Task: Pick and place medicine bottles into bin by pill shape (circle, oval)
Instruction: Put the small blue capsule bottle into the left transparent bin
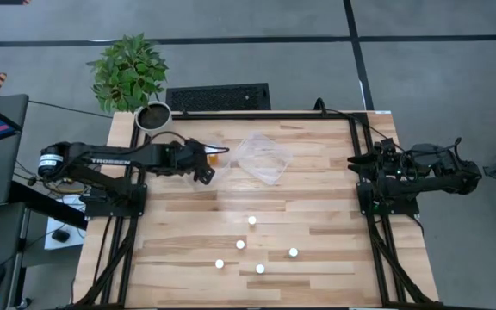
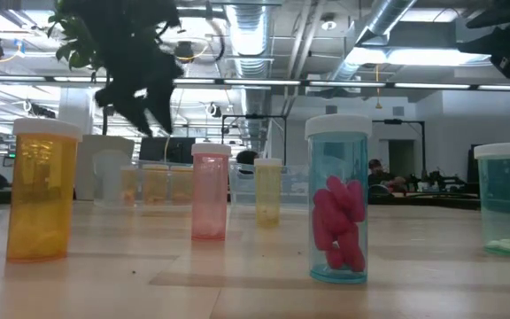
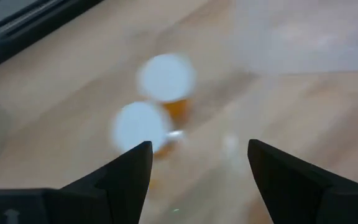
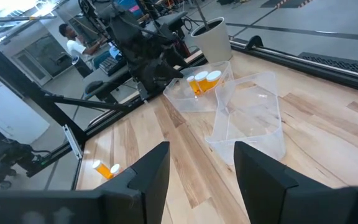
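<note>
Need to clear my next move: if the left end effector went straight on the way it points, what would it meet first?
Likely the two orange bottles in the clear tray. The open left end effector points at their white caps, which sit slightly off its centre line. Depth is unclear, so the tray wall might come first.

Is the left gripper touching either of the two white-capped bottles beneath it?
Apart. In the left wrist view the left gripper stands open, and both bottles lie beyond its fingertips with bare tray floor between.
</note>
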Action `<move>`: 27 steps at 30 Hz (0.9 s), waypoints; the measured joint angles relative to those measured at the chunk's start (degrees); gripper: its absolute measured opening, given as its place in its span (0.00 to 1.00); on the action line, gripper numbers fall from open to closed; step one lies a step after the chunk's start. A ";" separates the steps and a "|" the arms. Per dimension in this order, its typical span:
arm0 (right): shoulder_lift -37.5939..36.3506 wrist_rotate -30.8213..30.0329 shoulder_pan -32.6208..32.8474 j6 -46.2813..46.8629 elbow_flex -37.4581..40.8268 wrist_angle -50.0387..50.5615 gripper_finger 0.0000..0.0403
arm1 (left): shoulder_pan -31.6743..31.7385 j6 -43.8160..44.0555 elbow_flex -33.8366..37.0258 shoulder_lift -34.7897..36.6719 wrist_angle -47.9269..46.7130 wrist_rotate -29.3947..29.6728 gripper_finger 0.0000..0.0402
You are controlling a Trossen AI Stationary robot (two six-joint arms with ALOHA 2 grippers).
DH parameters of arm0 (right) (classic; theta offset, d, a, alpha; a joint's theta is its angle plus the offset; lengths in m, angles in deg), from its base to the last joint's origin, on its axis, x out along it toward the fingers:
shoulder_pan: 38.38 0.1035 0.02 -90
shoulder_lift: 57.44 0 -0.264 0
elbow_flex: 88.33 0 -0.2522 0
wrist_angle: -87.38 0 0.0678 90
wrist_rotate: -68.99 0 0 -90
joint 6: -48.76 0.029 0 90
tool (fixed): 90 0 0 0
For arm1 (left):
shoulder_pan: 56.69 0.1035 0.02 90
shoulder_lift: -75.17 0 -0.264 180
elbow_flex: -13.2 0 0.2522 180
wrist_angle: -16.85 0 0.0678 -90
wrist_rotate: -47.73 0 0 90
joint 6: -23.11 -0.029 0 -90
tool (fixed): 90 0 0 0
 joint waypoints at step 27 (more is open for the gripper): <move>0.02 0.10 0.02 -0.02 0.00 0.39 0.48 | -34.04 -3.27 -16.85 -12.06 31.27 -1.19 0.64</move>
